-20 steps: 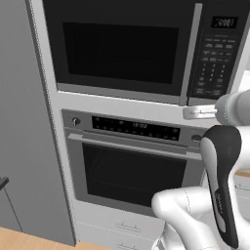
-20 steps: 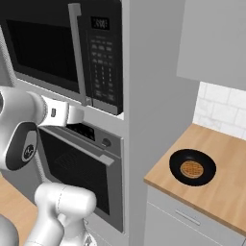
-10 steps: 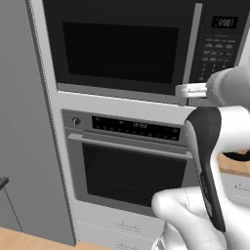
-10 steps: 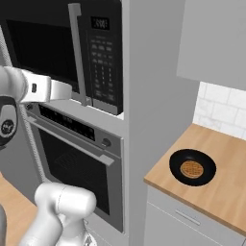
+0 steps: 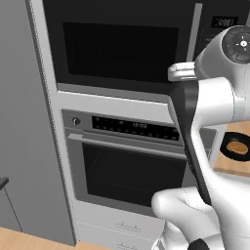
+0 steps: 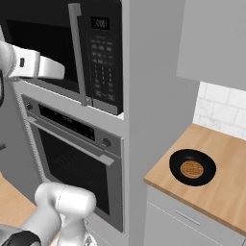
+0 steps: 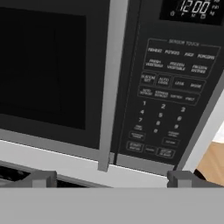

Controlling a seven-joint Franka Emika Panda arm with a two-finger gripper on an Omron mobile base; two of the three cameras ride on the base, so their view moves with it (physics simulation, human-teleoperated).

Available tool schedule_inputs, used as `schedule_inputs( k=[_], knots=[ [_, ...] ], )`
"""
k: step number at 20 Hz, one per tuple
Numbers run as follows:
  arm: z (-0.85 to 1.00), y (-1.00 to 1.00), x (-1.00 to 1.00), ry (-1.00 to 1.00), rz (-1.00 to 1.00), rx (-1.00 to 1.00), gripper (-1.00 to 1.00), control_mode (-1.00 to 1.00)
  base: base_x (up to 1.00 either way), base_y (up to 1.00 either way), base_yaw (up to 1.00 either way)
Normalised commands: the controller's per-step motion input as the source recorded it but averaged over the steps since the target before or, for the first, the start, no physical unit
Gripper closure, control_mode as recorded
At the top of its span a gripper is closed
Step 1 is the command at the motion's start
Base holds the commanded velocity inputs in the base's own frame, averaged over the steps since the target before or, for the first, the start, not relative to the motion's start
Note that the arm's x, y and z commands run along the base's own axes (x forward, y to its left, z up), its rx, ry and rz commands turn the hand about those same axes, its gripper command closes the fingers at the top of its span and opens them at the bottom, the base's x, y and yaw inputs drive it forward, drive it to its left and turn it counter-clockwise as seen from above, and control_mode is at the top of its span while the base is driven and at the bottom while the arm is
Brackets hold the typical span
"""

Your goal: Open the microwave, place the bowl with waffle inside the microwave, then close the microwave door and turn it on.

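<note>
- Microwave door point(image 7: 48, 70) shut; fingers point(image 7: 43, 178) spread wide, empty, just short of its vertical handle point(image 7: 111, 83)
- Risk: fingers straddle handle and keypad point(image 7: 170, 100), so a crooked close may press buttons
- Oven point(image 6: 72, 158) directly below
- Bowl with waffle point(image 6: 192, 168) on counter point(image 6: 226, 192), well apart

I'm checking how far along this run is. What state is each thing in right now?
Microwave door: shut.
Microwave display: lit, reads 12:00.
Oven door: shut.
Bowl with waffle: on the wooden counter, untouched.
Gripper: open, empty, facing the door handle.
</note>
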Motion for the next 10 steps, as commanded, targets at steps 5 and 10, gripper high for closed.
schedule_inputs(
  k=[5, 10],
  knots=[
    [-0.06, -0.11, 0.42, 0.05, 0.00, 0.00, -1.00, -1.00, 0.00, 0.00, 0.00],
    [-0.12, -0.03, 0.37, -0.07, 0.00, 0.00, -1.00, -1.00, 0.00, 0.00, 0.00]
  ],
)
